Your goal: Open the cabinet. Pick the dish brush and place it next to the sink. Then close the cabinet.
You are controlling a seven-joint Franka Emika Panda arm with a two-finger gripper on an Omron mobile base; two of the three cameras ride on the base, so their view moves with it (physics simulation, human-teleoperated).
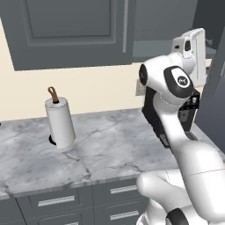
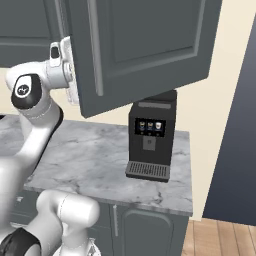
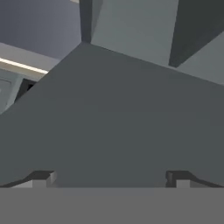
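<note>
- Cabinet (image 2: 145, 50) door swung out over the worktop (image 2: 100, 155) – shelf reachable.
- Fingers (image 3: 43, 178) wide apart, nothing held – facing the door's grey inside, pushing it further open.

A white paper-towel roll (image 1: 60, 121) stands upright on a brown-topped holder near the back edge of the grey marble counter (image 1: 110, 149). A black coffee machine (image 2: 150, 141) sits toward the counter's right end, against the cream wall (image 2: 225, 100). Grey drawers (image 1: 57, 201) with horizontal handles run below; the strip at lower right looks like wooden flooring (image 2: 220, 240).
</note>
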